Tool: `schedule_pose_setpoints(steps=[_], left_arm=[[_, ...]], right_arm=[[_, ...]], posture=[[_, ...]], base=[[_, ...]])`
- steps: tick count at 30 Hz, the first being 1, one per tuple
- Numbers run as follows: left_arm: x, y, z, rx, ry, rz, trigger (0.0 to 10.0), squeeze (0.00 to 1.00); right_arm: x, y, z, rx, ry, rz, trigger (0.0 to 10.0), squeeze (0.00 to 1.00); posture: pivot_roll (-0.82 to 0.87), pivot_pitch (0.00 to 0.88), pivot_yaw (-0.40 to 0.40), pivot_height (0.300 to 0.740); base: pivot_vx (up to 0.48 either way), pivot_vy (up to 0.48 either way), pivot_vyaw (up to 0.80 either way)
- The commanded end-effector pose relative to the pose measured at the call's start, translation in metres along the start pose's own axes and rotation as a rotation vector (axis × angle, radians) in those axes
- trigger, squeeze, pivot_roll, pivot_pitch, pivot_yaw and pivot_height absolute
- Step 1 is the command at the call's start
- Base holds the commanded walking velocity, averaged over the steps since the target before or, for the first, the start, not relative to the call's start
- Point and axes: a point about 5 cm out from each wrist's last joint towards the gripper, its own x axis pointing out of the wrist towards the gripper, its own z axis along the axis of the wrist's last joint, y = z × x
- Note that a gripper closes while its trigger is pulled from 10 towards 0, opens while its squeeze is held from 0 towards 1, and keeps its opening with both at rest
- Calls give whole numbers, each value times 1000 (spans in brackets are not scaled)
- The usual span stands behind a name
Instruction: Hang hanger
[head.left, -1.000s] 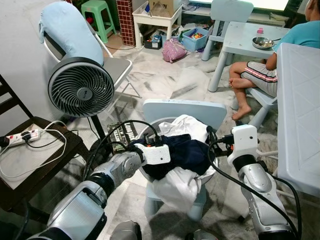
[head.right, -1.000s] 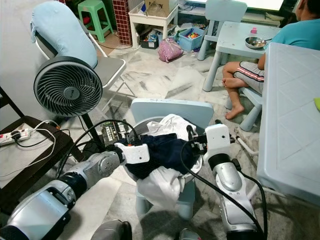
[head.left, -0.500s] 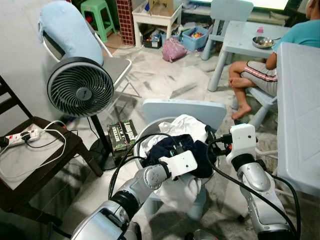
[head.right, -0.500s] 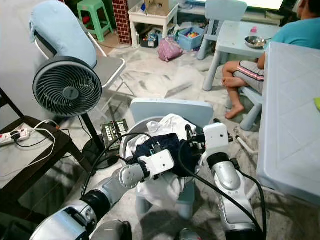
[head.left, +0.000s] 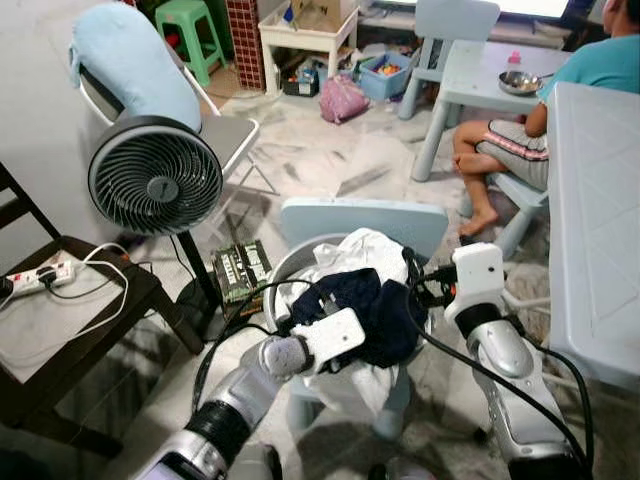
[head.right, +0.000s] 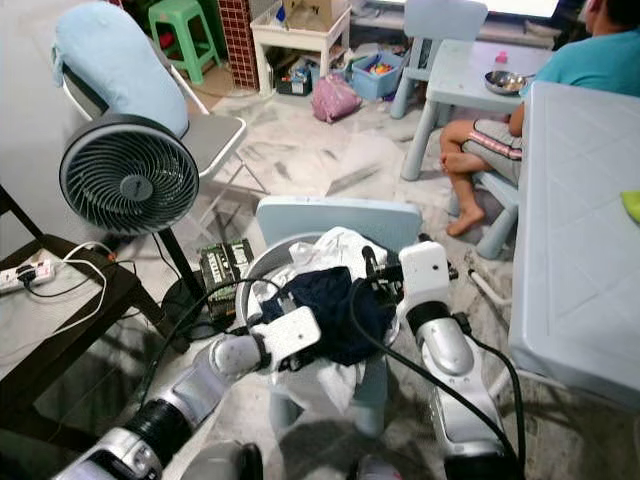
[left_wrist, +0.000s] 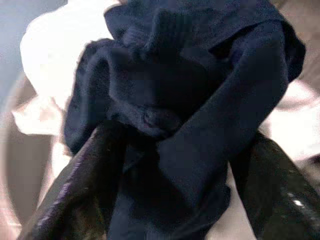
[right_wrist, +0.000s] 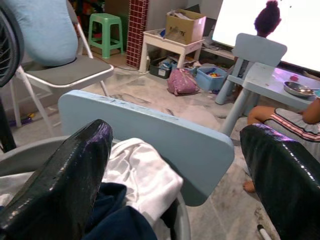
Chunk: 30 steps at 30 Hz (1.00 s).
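Note:
A grey laundry basket (head.left: 281, 268) sits on a small light-blue chair (head.left: 360, 218). It holds a navy garment (head.left: 377, 306) on top of white clothes (head.left: 366, 250). My left gripper (head.left: 318, 302) reaches into the basket from the front. In the left wrist view its fingers (left_wrist: 80, 185) stand open on either side of a fold of the navy garment (left_wrist: 190, 85). My right gripper (head.left: 413, 283) is at the basket's right rim, open. In the right wrist view it (right_wrist: 170, 190) hovers over the white clothes (right_wrist: 142, 172), facing the chair back (right_wrist: 150, 125).
A standing fan (head.left: 155, 185) and a folding chair with a blue cushion (head.left: 135, 60) are at the left. A dark wooden chair (head.left: 60, 330) carries a power strip. A white table (head.left: 600, 220) borders the right. A person (head.left: 525, 130) sits beyond it. A circuit board (head.left: 240, 268) lies on the floor.
My left arm has swung from the basket's left side round to its front, and its gripper now straddles the navy garment. The right gripper has hardly moved.

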Motion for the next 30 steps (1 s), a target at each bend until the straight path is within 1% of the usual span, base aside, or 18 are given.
schedule_pose_setpoints(steps=[1, 2, 3, 4, 5, 6, 8, 9, 10, 13, 14, 17, 20, 23, 25, 27, 29, 30], left_arm=[[-3, 11, 9, -8, -29, 89, 10000, 1000], [-5, 15, 10, -32, -37, 128, 10000, 1000], [-7, 22, 13, -88, -53, 199, 10000, 1000], [-11, 29, 14, -180, -67, 272, 10000, 1000], [-11, 29, 14, -180, -67, 272, 10000, 1000], [-15, 30, 14, -230, -80, 283, 10000, 1000], [-17, 27, 14, -279, -87, 278, 10000, 1000], [-19, 24, 14, -350, -90, 268, 10000, 1000], [-20, 23, 15, -381, -92, 272, 10000, 1000], [-22, 24, 20, -427, -108, 287, 10000, 1000], [-23, 24, 22, -433, -110, 290, 10000, 1000], [-27, 24, 25, -340, -112, 283, 10000, 1000], [-36, 21, 21, -223, -83, 252, 10000, 1000], [-45, 19, 13, -295, -63, 282, 10000, 1000], [-55, 18, 7, -383, -89, 323, 10000, 1000], [-64, 18, 5, -393, -150, 355, 10000, 1000], [-65, 18, 6, -392, -167, 354, 10000, 1000], [-67, 17, 8, -416, -193, 355, 10000, 1000]], right_arm=[[2, -1, 1, 3, 2, 4, 10000, 0], [2, -1, 1, 4, 2, 5, 10000, 0], [2, -1, 1, 3, 2, 6, 10000, 0], [2, -2, 1, 2, 2, 6, 10000, 0], [2, -2, 1, 2, 2, 6, 10000, 0], [3, -2, 2, 2, 1, 6, 10000, 0], [3, -2, 2, 2, 0, 7, 10000, 0], [4, -2, 2, 3, 0, 10, 10000, 0], [5, -1, 2, 3, 0, 12, 10000, 0], [6, 0, 3, 1, -6, 21, 10000, 0], [7, 1, 3, 0, -7, 23, 10000, 0], [8, 0, 3, -2, -9, 24, 10000, 0], [9, -1, 3, -4, -10, 23, 10000, 0], [8, -1, 3, -5, -9, 22, 10000, 0], [7, -2, 2, -6, -8, 23, 10000, 0], [7, -1, 2, -5, -6, 27, 10000, 0], [8, -1, 2, -5, -6, 28, 10000, 0], [8, 0, 2, -5, -6, 31, 10000, 0]], posture=[[-2, 55, 22, 740], [-2, 55, 22, 740], [-2, 55, 22, 740], [-2, 55, 22, 740], [-2, 55, 22, 740], [2, 57, 24, 740], [6, 55, 23, 740], [6, 55, 23, 740], [6, 55, 23, 740], [12, 50, 20, 740], [12, 50, 20, 740], [14, 47, 20, 740], [14, 47, 20, 740], [13, 47, 23, 740], [18, 47, 21, 740], [21, 51, 17, 740], [21, 51, 17, 740], [25, 53, 15, 740]], base=[[0, 0, 0], [0, 0, 0], [0, 0, 0], [0, 0, 0], [0, 0, 0], [0, 0, 0], [0, 0, 0], [0, 0, 0], [0, 0, 0], [0, 0, 0], [0, 0, 0], [0, 0, 0], [0, 0, 0], [0, 0, 0], [0, 0, 0], [0, 0, 0], [0, 0, 0], [0, 0, 0]])
